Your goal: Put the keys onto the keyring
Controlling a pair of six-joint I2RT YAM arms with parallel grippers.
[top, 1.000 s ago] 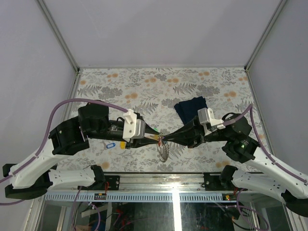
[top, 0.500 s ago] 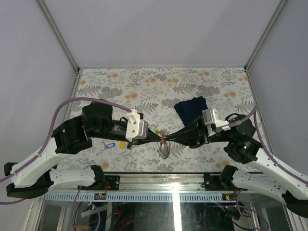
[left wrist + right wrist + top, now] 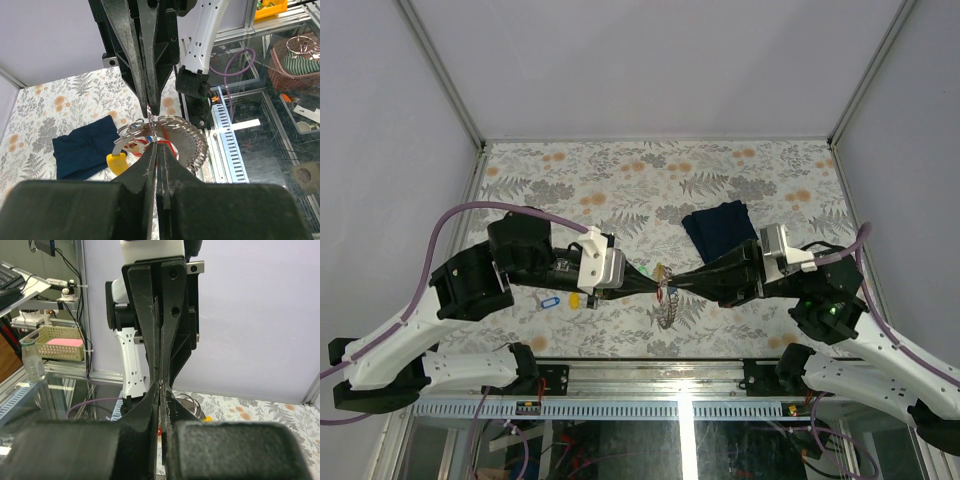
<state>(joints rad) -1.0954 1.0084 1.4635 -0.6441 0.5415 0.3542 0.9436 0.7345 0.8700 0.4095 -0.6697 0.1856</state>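
Note:
The keyring (image 3: pixel 666 306), a toothed silvery ring with red tags, hangs between the two gripper tips well above the table's middle. My left gripper (image 3: pixel 655 282) is shut on the keyring's (image 3: pixel 186 134) thin wire, seen close up at my left gripper (image 3: pixel 156 142). My right gripper (image 3: pixel 672 282) faces it tip to tip and is shut on the same wire, as my right gripper (image 3: pixel 161 385) shows. A yellow-tagged key (image 3: pixel 117 162) hangs at the ring. On the table lie a blue-tagged key (image 3: pixel 549 300) and a yellow tag (image 3: pixel 574 300), left of the ring and partly under my left arm.
A dark navy folded cloth (image 3: pixel 718 225) lies behind the right gripper on the flowered tabletop (image 3: pixel 620 180). The table's metal front rail (image 3: pixel 650 378) runs well below the hanging ring. Grey walls close in the sides and back.
My left gripper has shut on the ring's wire. Both tips and the ring have shifted slightly right, and the right arm has drawn back to the right.

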